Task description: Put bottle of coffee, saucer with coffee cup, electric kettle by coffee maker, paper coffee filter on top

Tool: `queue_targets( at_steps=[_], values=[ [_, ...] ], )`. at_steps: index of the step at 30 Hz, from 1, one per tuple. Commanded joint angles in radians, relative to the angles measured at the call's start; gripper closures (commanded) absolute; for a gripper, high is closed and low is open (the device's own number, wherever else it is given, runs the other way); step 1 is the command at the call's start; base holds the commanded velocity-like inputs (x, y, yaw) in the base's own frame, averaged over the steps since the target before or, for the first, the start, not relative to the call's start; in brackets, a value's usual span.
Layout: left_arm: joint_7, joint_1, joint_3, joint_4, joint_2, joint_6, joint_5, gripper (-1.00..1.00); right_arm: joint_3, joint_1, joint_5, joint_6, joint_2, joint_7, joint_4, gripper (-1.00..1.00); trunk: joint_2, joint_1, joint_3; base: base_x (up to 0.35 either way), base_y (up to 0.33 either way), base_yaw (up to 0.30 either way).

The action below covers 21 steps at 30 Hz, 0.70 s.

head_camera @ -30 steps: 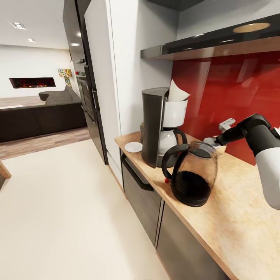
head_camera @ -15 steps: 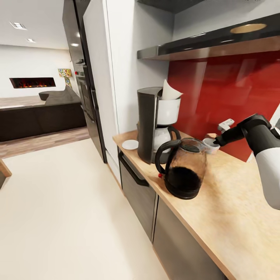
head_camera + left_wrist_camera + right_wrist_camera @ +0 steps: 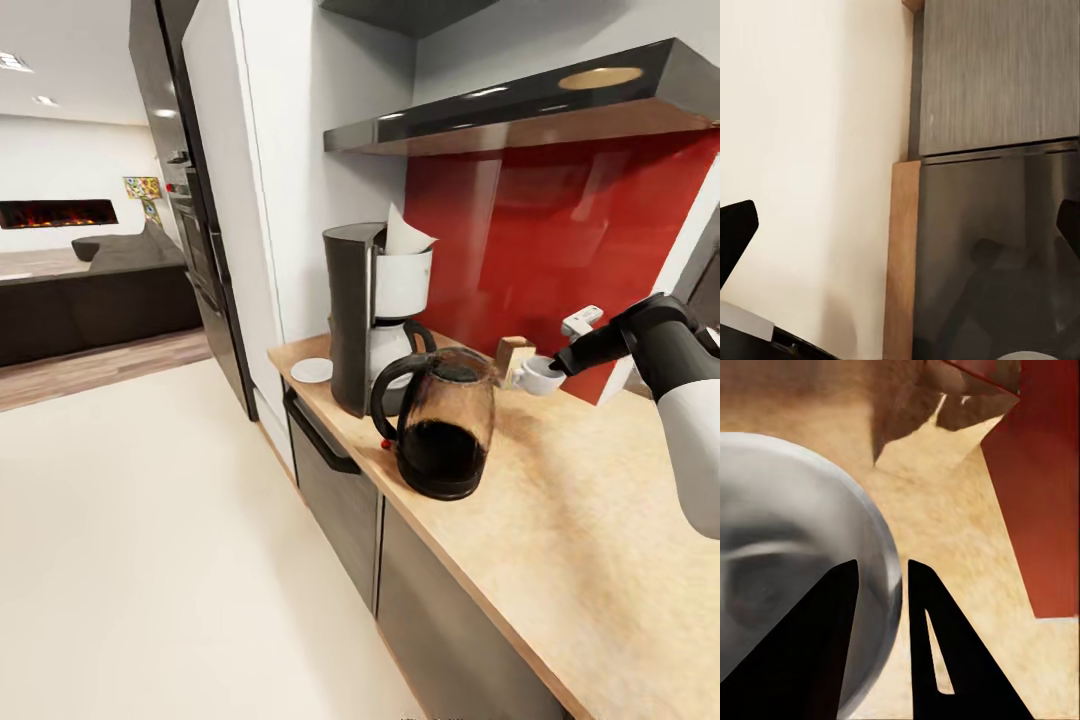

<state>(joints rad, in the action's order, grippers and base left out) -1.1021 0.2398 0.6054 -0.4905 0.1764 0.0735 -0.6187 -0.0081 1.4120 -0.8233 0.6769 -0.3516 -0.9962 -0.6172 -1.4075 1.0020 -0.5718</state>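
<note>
one coffee cup (image 3: 540,375), one kettle (image 3: 437,425), one saucer (image 3: 312,370)

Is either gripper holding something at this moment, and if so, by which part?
The right gripper holds the coffee cup by its rim, one finger inside and one outside the wall. The left gripper is open and holds nothing.

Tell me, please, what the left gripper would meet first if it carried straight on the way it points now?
Judging by the left wrist view, probably the dark cabinet front under the wooden counter edge, lying between the open fingers; depth is unclear, so how soon is uncertain.
</note>
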Motion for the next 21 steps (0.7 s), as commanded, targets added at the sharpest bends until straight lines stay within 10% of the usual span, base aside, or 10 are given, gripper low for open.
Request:
queue_targets(
  at_steps=[1, 21],
  values=[
    [-0.002, 0.001, -0.001, -0.001, 0.000, 0.008, -0.006, -1.00, -0.001, 0.001, -0.005, 0.005, 0.000, -0.007, -0.001, 1.00, -0.001, 0.000, -0.001, -0.002, -0.001, -0.261],
    [-0.004, 0.000, 0.001, 0.001, 0.000, 0.011, -0.006, -1.00, -0.001, 0.001, -0.003, 0.000, -0.030, -0.086, -0.001, 1.00, -0.001, 0.000, 0.001, 0.000, 0.000, -0.275]
  ],
)
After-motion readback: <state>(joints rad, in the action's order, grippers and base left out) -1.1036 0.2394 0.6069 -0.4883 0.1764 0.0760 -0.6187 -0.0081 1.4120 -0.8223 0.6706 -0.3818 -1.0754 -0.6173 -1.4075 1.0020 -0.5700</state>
